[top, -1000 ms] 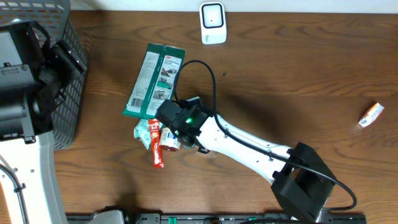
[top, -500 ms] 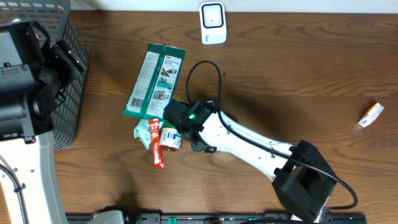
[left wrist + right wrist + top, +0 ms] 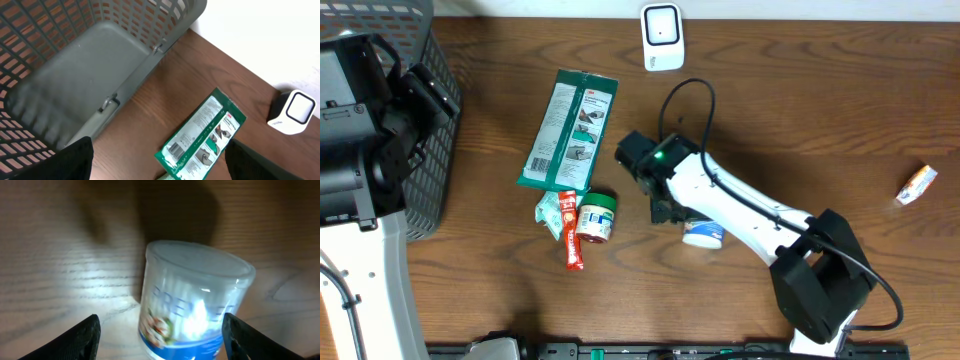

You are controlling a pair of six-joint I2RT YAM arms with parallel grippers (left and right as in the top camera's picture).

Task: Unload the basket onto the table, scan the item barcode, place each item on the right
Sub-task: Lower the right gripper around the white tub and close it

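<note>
On the table point(image 3: 840, 110), the biggest risk I see is the right arm point(image 3: 740, 210). It lies low across the wood, close to the packet point(image 3: 570, 130) and the jar point(image 3: 595, 220), and a careless swing could sweep that little heap out of place.

Next is the reach to the scanner point(image 3: 662, 37). It stands at the far edge, well away from the tub point(image 3: 703, 234), so a weak grip would have plenty of travel in which to fail.

The tub looks slick and clear-walled. If the fingers close off-centre or only on its rim, I'd expect it to squirt out, tip or roll. Its label may also end up facing away from the scanner; I can't make out a barcode.

The right gripper point(image 3: 162, 340) is spread wide. In its wrist view one finger shows at each lower corner, and the tub stands on the wood between them, nearer the right one and touching neither. From above, the tub sits just beside the arm's underside, free on the table.

The left gripper point(image 3: 167, 162) is also spread and holds nothing, up by the basket point(image 3: 100, 55), well away from the tub.
</note>
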